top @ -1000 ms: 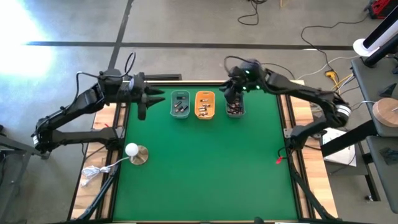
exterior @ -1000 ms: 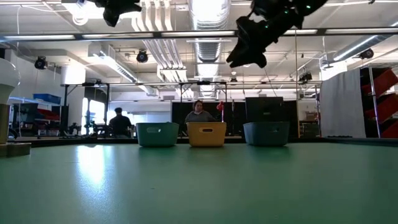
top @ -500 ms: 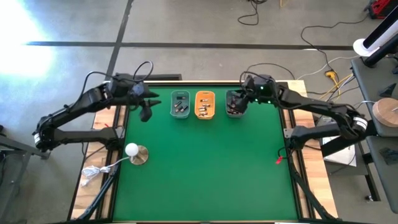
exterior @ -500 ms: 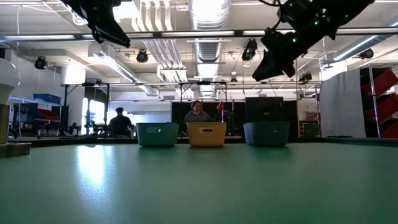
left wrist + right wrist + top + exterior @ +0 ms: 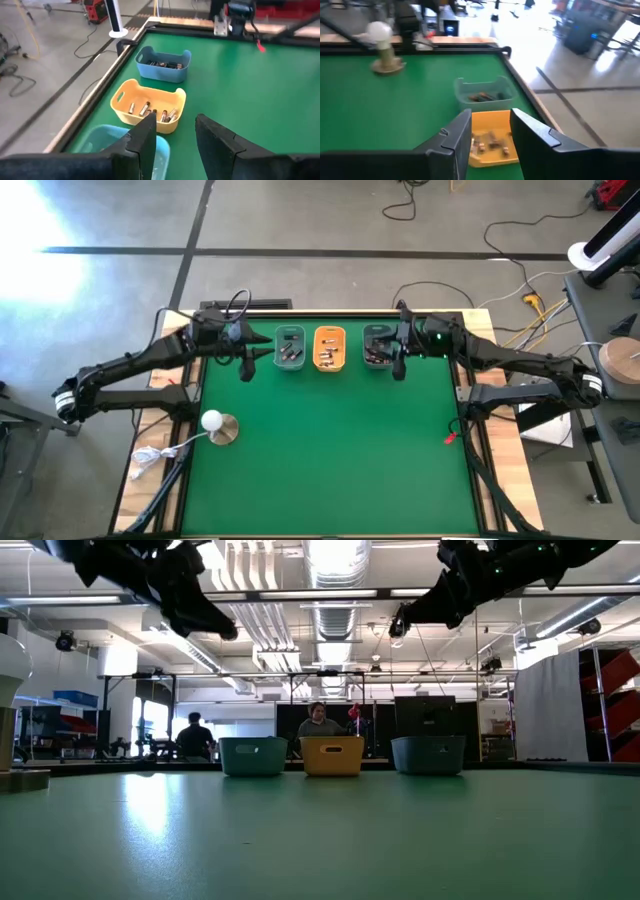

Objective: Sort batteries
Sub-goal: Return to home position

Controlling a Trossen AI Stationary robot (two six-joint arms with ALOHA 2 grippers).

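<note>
Since a second earlier, the right gripper had stayed near the gray bin and hung right of the orange bin, fingers apart and empty. The left gripper, also spread, hung left of it. Batteries lay in that bin and its neighbours, between both grippers.

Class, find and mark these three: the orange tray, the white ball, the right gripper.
orange tray [image 5: 332,758]: low view, on its front wall.
white ball [image 5: 211,420]: high view, on top of the ball.
right gripper [image 5: 490,117]: right wrist view, midway between its open fingertips.
</note>
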